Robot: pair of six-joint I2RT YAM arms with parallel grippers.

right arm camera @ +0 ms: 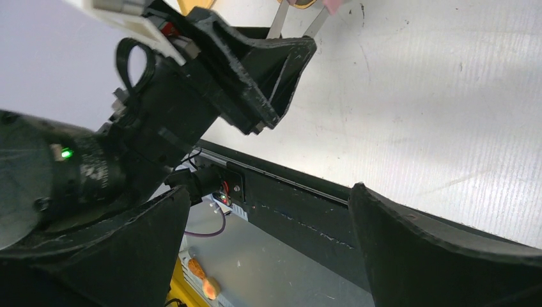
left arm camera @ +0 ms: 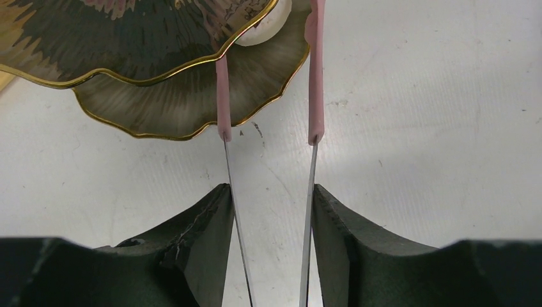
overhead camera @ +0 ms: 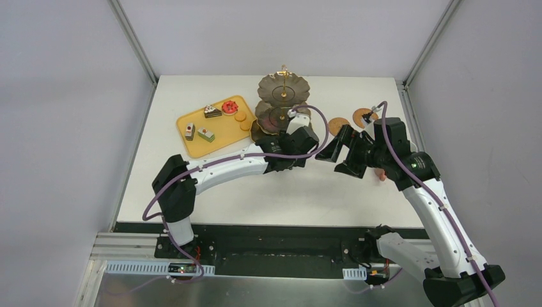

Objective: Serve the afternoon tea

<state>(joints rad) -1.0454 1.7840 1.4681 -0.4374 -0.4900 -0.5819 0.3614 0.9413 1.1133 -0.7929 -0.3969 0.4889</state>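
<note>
**Left tool point(left arm camera: 268, 198) clamped on tongs point(left arm camera: 314, 77) at the stand point(overhead camera: 283, 102); right tool point(right arm camera: 268, 198) spread wide, holding nothing.**

I see the stand near the far edge of the bench point(overhead camera: 287, 198). The yellow tray point(overhead camera: 220, 142) of cakes point(overhead camera: 213, 111) and cookies point(overhead camera: 240, 117) is just left of it, and two coasters point(overhead camera: 338, 125) are to its right. The tongs' pink tips cross a scalloped gold rim. The left tip passes under the tier above. A pale piece point(left arm camera: 268, 29) lies between the tips, but I cannot tell if they touch it. The right tool hangs just beside the left wrist. Bare bench surface runs from both tools to the near edge.
</note>
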